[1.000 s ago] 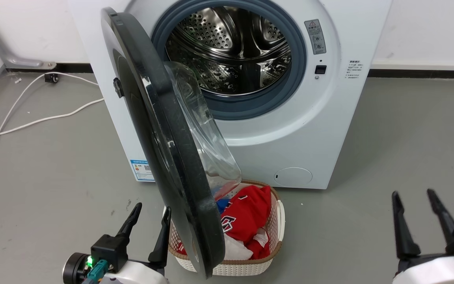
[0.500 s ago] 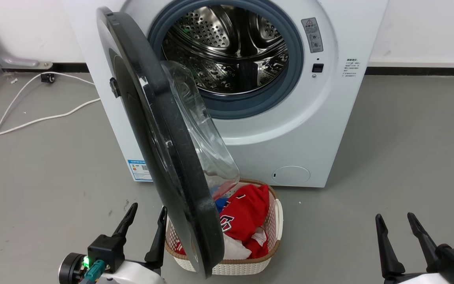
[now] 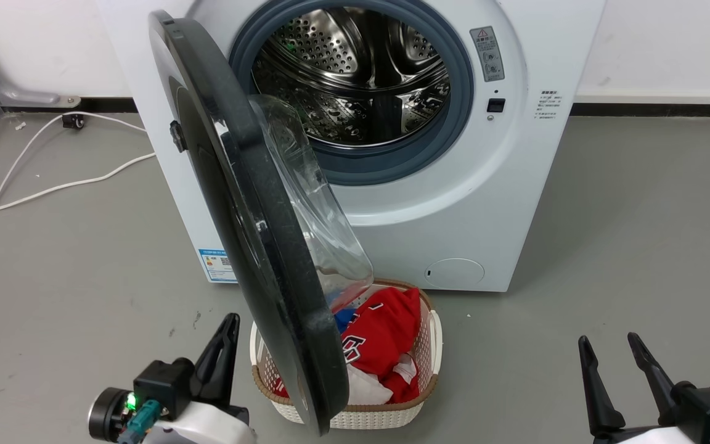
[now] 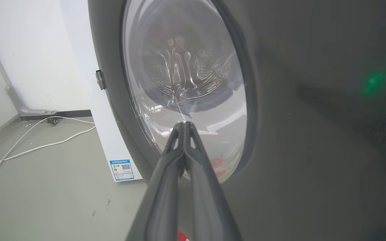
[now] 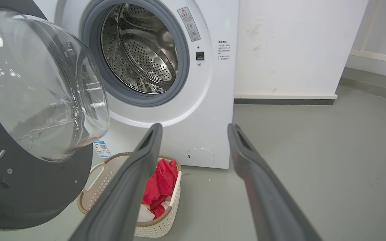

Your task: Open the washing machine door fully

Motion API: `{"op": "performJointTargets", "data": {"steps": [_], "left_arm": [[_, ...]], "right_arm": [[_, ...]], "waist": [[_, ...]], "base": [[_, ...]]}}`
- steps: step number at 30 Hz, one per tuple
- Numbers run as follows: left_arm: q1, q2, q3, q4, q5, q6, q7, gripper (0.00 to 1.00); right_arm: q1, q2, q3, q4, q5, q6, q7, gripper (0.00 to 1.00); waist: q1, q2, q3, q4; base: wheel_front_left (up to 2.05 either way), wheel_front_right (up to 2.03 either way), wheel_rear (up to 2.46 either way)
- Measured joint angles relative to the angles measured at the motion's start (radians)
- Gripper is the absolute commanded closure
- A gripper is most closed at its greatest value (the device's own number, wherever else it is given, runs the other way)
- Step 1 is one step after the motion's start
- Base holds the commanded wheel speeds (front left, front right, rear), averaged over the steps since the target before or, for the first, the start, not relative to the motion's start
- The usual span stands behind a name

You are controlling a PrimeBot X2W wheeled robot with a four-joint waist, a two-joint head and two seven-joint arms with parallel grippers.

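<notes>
At the far left we see a white cable (image 3: 53,185) trailing over the grey floor (image 3: 84,296) toward the wall. Near the lower left of the head view sits the left tool (image 3: 228,324), its two dark fingers pressed together along their length with nothing between them. In the left wrist view this tool (image 4: 183,124) points at the outer face of the washing machine door (image 4: 313,134), the tips lying over the clear centre pane; we cannot tell whether they touch it.

The washing machine door (image 3: 269,246) stands swung out from its hinge on the left side of the opening, roughly edge-on to the head camera and leaning over the basket (image 3: 392,422). It is partly open rather than folded back against the cabinet. Its glass bowl (image 3: 312,203) bulges to the right, toward the machine. A blue sticker (image 3: 218,265) shows at the lower left corner of the cabinet, just left of the door's edge.

Below the door, on the floor just in front of the machine, the white basket holds a red garment (image 3: 386,327) and some white cloth.

Behind it the washing machine (image 3: 503,203) stands against the wall, its steel drum (image 3: 355,68) exposed inside the grey rubber ring.

At the lower right the right tool (image 3: 607,342) hangs well apart from the machine, fingers spread wide and holding nothing; its own wrist view shows the same wide gap (image 5: 194,129), with basket and machine beyond
</notes>
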State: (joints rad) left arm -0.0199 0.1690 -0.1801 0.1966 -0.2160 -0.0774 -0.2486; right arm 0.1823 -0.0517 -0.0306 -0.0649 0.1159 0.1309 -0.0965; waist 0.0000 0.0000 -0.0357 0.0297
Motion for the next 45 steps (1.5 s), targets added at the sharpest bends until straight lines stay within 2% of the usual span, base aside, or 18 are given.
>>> {"op": "performJointTargets", "data": {"steps": [9, 21, 27, 32, 40, 45], "left_arm": [[-0.069, 0.031, 0.043, -0.122, -0.014, 0.020, 0.001, 1.00], [-0.241, 0.072, 0.058, -0.437, 0.004, 0.043, 0.094, 1.00], [-0.254, 0.055, -0.018, -0.578, -0.017, 0.024, 0.202, 1.00], [-0.227, 0.020, -0.147, -0.665, -0.064, -0.002, 0.306, 1.00], [-0.086, 0.012, -0.316, -0.683, -0.164, -0.019, 0.474, 1.00], [0.001, 0.013, -0.397, -0.619, -0.205, -0.020, 0.535, 1.00]], "right_arm": [[-0.004, 0.000, 0.002, 0.007, 0.000, 0.000, -0.006, 0.00], [-0.013, 0.000, -0.003, 0.013, 0.006, 0.000, -0.010, 0.00], [-0.013, 0.000, -0.003, 0.017, 0.013, 0.000, -0.012, 0.00], [-0.012, 0.000, -0.009, 0.019, 0.014, 0.000, -0.017, 0.00], [-0.012, 0.000, -0.008, 0.025, 0.014, 0.000, -0.018, 0.00], [-0.007, 0.000, -0.014, 0.027, 0.014, 0.000, -0.018, 0.00]], "waist": [[0.0000, 0.0000, 0.004, 0.009], [0.0000, 0.0000, 0.007, 0.024], [0.0002, 0.0000, 0.004, 0.028], [0.0001, 0.0000, 0.001, 0.037], [0.0001, 0.0000, -0.005, 0.041], [0.0001, 0.0000, -0.006, 0.045]], "base": [[0.00, 0.00, 0.00], [0.00, 0.00, 0.00], [0.00, 0.00, 0.00], [0.00, 0.00, 0.00], [0.00, 0.00, 0.00], [0.00, 0.00, 0.00]]}}
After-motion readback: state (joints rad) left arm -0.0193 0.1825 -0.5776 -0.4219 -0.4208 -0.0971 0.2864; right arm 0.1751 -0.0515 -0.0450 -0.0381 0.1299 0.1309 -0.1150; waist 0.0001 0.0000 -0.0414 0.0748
